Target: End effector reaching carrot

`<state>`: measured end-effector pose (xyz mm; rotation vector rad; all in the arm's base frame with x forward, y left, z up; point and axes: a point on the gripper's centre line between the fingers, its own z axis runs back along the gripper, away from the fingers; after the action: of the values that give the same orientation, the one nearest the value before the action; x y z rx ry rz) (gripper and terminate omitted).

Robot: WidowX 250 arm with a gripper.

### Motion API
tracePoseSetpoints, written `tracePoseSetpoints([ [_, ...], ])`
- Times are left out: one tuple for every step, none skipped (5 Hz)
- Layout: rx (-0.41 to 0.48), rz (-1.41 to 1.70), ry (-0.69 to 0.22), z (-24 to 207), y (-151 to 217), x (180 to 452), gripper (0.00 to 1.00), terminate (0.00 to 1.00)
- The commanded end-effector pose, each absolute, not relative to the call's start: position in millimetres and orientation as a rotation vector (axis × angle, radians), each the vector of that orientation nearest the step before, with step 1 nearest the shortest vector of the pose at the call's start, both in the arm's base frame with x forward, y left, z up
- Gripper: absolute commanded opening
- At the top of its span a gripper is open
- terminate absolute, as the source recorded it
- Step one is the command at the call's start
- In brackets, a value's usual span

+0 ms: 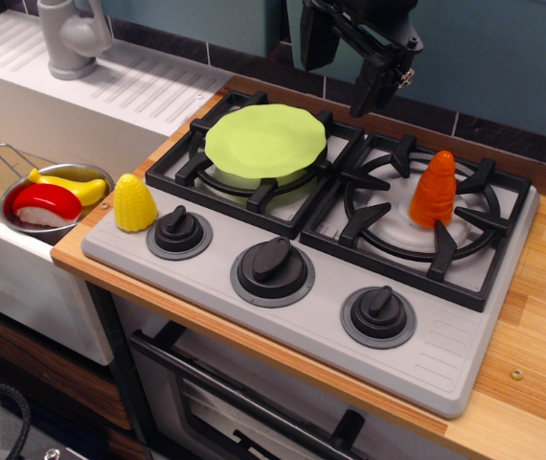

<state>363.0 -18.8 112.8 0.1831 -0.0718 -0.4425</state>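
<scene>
Room: a toy kitchen against a teal wall with a dark tiled strip along its base.
Desk: a light wooden desk [532, 326] carries a grey toy stove [445, 355] with two black burner grates and three black knobs along its front edge.
Sink side: far to the tool's lower left, a white ridged drainboard with a grey faucet [70, 36], and a basin beside the stove.
Tool: the black tool [374, 81] hangs above the stove's back edge, between the two burners; its fingers are spread, and nothing is seen held.
Carrot: the orange carrot [434, 189] stands upright on the right-hand burner, below and just right of the tool, apart from it.
Plate: a green plate [265, 140] lies on the left-hand burner, below-left of the tool.
Corn: a yellow corn [134, 202] stands at the stove's front left corner, well away from the tool.
Pot: a small metal pot [10, 196] in the basin holds red and yellow toy food.
</scene>
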Motion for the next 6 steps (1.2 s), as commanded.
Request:
tracePoseSetpoints([
  [0.183,-0.442,-0.072,113,-19,363,1.00,0.00],
  [0.166,-0.415,-0.072,116,-36,358,1.00,0.00],
  [0.151,-0.398,-0.061,119,-49,352,1.00,0.00],
  [0.156,-0.381,-0.059,119,-62,343,1.00,0.00],
  [0.146,-0.366,-0.064,114,-75,337,1.00,0.00],
  [0.134,-0.346,-0.083,108,-93,337,1.00,0.00],
])
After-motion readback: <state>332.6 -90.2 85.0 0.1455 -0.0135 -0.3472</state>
